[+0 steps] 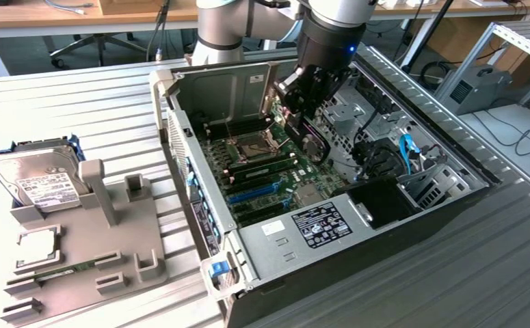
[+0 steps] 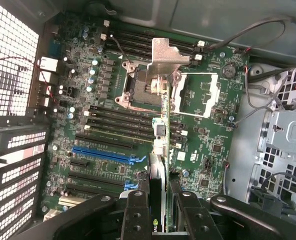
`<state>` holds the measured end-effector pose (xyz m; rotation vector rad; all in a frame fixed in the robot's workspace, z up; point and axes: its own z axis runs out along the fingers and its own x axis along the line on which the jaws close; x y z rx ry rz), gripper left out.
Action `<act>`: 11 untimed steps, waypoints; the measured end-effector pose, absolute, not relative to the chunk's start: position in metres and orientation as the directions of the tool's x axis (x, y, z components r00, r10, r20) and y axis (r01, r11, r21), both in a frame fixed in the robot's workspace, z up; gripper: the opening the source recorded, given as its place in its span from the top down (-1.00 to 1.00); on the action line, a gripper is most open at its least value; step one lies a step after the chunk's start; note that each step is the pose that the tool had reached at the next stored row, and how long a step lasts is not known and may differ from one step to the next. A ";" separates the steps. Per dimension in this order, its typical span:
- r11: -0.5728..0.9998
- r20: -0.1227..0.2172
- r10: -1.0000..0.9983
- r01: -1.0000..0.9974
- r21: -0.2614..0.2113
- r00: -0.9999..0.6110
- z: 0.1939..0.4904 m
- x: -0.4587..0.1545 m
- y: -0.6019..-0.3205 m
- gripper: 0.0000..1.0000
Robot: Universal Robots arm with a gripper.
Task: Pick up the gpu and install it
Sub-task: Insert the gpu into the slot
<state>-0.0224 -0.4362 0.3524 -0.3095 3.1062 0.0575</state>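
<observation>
Black gpu (image 2: 160, 150) hangs edge-on, clamped between the fingers of the end effector (image 1: 311, 102), above the motherboard (image 2: 113, 135) in the open computer case (image 1: 447, 198), upper centre of the exterior view. I judge a good seating needs the connector edge parallel to the blue slot (image 2: 105, 152), then a straight, even descent.

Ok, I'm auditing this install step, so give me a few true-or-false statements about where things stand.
The end effector grips the gpu. True.
The gpu is seated in a slot. False: it hangs edge-on above the motherboard.
The hard drive rests in the grey fixture outside the case. True.
The case is closed. False: its side is open.
</observation>
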 end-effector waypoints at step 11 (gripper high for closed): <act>0.977 -0.023 -0.209 -0.210 0.035 -0.978 0.352 -0.022 -0.436 0.48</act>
